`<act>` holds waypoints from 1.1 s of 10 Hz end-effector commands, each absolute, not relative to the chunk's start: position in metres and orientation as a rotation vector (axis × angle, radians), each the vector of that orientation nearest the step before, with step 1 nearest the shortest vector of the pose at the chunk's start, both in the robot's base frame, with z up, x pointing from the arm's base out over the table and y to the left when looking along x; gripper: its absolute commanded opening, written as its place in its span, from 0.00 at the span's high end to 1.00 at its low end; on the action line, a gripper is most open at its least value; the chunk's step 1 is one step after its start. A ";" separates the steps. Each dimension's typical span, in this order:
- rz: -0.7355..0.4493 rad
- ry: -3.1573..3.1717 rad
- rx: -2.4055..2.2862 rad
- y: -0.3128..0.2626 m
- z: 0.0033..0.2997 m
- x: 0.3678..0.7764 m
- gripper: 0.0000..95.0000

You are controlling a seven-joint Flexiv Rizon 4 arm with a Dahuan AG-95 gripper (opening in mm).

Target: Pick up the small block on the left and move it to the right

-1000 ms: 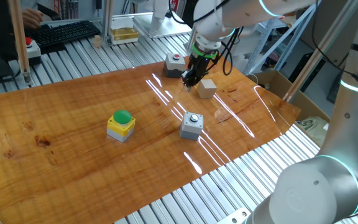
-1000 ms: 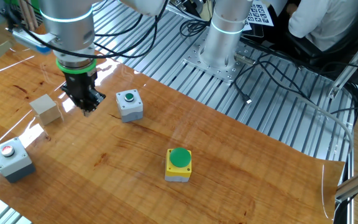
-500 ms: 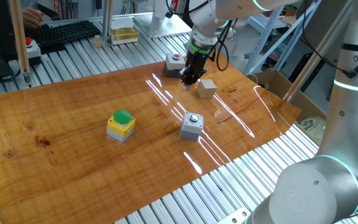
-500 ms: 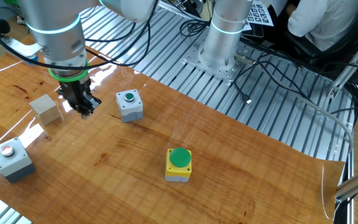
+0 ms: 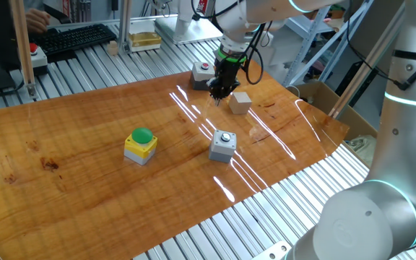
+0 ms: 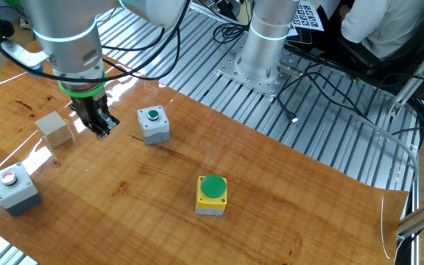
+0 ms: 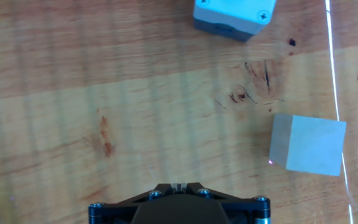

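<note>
The small block (image 5: 240, 102) is a plain pale beige cube on the wooden table; it also shows in the other fixed view (image 6: 54, 128) and at the right of the hand view (image 7: 308, 144). My gripper (image 5: 217, 94) hangs just above the table beside the block, a short gap apart, as the other fixed view (image 6: 103, 132) also shows. In the hand view the gripper (image 7: 178, 186) has its jaws together with nothing between them, and the block lies off to their right.
A grey box with a red button (image 5: 203, 74) stands behind the gripper. A grey box with a green button (image 6: 153, 123) is close on its other side and shows at the top of the hand view (image 7: 234, 15). A yellow box with a green dome (image 5: 140, 145) sits mid-table.
The gripper has turned a little and the arm above it has swung. The block and boxes have not moved.
</note>
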State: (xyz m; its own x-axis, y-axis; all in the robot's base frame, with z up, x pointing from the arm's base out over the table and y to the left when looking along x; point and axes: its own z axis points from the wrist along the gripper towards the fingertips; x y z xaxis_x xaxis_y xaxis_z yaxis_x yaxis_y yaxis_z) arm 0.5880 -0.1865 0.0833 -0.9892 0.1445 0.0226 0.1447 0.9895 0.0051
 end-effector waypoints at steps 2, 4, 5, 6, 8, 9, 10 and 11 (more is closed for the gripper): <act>0.003 -3.129 -0.183 -0.187 0.084 0.587 1.00; 0.028 -3.134 -0.138 -0.202 0.080 0.601 1.00; 0.045 -3.137 -0.118 -0.208 0.079 0.606 0.80; 0.073 -3.146 -0.111 -0.216 0.076 0.613 0.60; 0.084 -3.156 -0.090 -0.237 0.073 0.627 0.60; 0.091 -3.159 -0.080 -0.245 0.071 0.631 0.40; 0.100 -3.161 -0.086 -0.249 0.072 0.636 0.40; 0.114 -3.163 -0.087 -0.249 0.072 0.636 0.40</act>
